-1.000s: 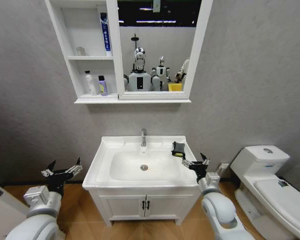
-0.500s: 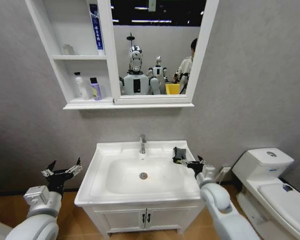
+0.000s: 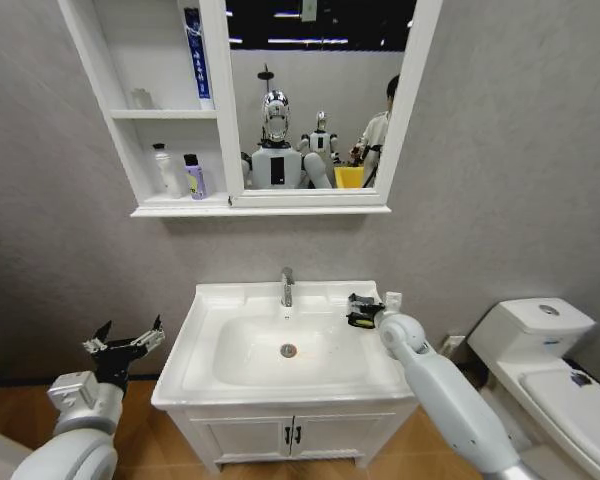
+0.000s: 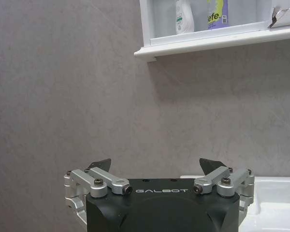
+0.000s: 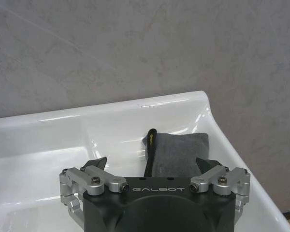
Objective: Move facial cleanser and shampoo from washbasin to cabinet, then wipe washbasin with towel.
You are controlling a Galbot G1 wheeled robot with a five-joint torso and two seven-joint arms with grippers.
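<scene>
The white washbasin stands in front of me with the dark towel on its back right corner. My right gripper reaches over that corner. In the right wrist view this gripper is open, its fingers spread just short of the grey towel, which has a yellow-green edge. My left gripper hangs open to the left of the basin, holding nothing. A white bottle and a purple bottle stand on the lowest shelf of the cabinet. I cannot tell which is the shampoo and which the facial cleanser.
A chrome tap rises at the basin's back and a drain sits in the bowl. A white toilet stands to the right. The two-door vanity is below. A blue tube leans on the top shelf beside the mirror.
The head camera has shifted. My right arm has stretched forward over the basin's right rim, bringing its gripper up to the towel. The left gripper has stayed where it was.
</scene>
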